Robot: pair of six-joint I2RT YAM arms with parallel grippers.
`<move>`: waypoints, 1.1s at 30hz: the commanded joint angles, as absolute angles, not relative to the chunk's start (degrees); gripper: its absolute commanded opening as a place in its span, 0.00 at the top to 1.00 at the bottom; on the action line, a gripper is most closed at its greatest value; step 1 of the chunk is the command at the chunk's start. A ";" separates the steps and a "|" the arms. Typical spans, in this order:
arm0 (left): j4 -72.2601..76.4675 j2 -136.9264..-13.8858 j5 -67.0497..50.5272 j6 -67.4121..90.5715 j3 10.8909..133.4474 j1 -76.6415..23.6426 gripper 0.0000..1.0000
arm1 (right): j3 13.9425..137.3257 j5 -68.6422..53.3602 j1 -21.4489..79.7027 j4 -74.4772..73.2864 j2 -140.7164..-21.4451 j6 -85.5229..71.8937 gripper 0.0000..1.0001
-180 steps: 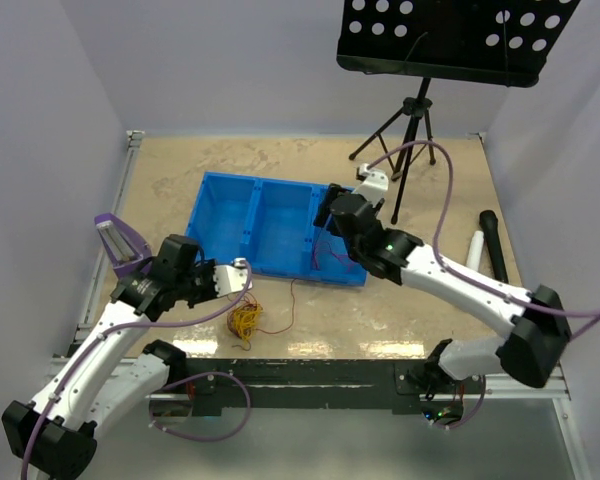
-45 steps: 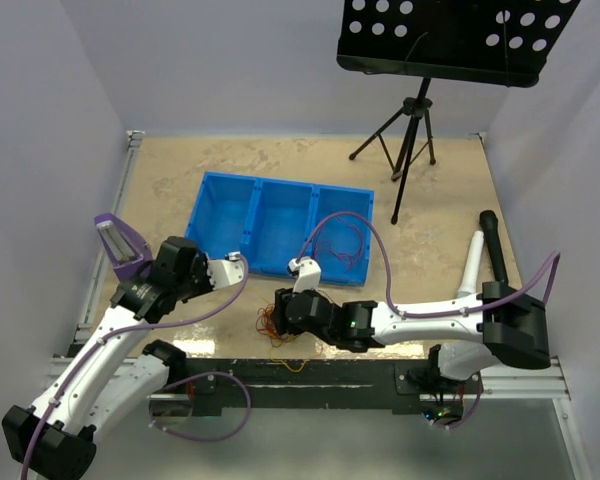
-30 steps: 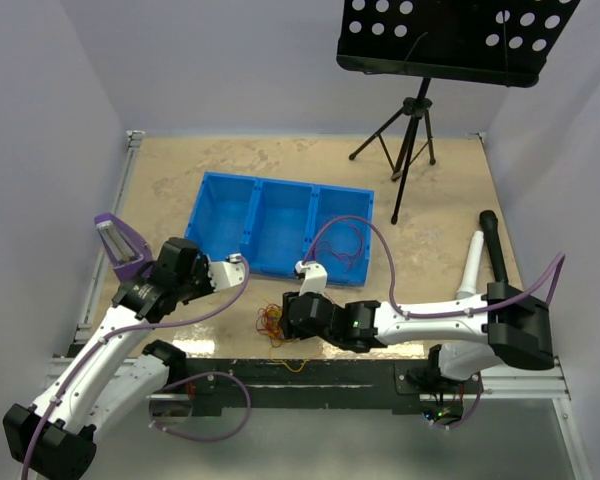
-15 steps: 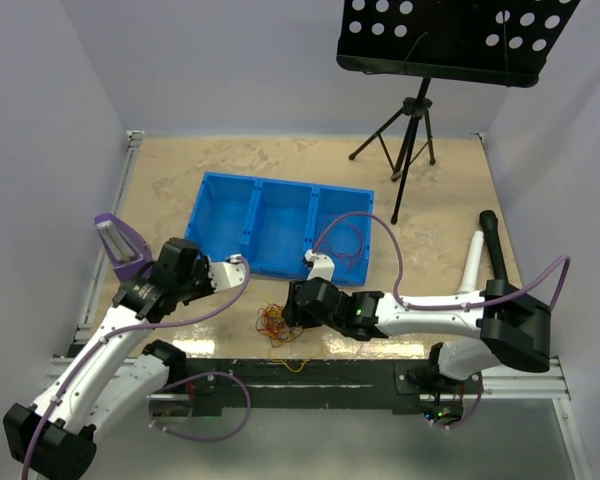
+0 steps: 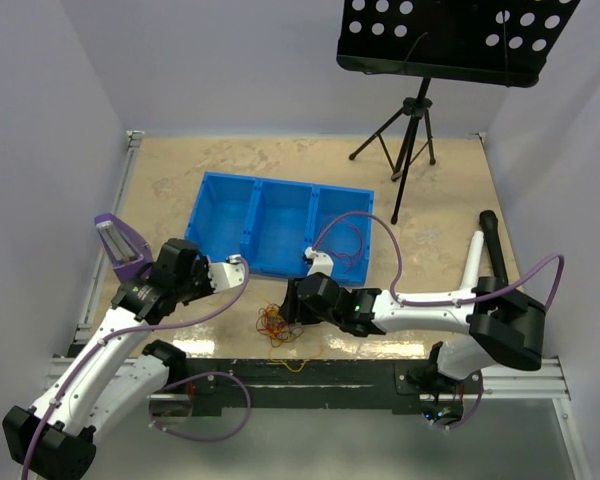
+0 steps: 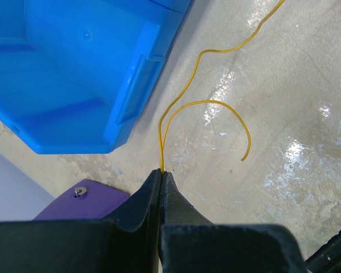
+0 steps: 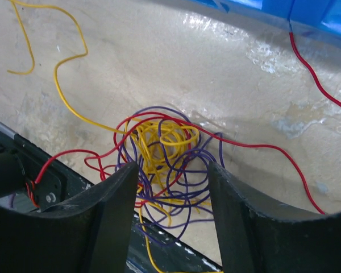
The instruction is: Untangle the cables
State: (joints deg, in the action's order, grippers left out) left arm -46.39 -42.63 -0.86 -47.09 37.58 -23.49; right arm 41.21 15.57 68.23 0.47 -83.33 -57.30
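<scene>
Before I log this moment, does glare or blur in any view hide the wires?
Top external: glare along the table's front edge, sharp, but the cable tangle is too small to tell strands apart. Left wrist: white glare patches on the table, yet the yellow wire reads crisp. Right wrist: glare on the table near the blue bin; the tangle is in focus, strands distinct.

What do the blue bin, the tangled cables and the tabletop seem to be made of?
Blue bin: likely moulded plastic; uniform colour, smooth semi-gloss, rounded edges.
Cables: probably plastic-insulated wire; thin, brightly coloured, holding springy curls; core not visible.
Tabletop: mottled beige with glossy glare patches; perhaps stone-look laminate or a sealed board, unclear which.
</scene>
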 commanded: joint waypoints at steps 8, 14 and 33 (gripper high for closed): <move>-45.61 -42.63 -1.58 -47.02 37.00 -23.29 1.00 | 38.85 14.33 68.12 -3.51 -76.11 -58.53 0.40; -45.79 -42.36 -1.23 -47.29 37.27 -23.29 1.00 | 38.50 11.61 68.12 -2.11 -76.55 -58.10 0.42; -45.88 -41.93 -0.97 -47.46 36.56 -23.29 1.00 | 41.66 9.75 68.12 3.78 -84.03 -54.14 0.60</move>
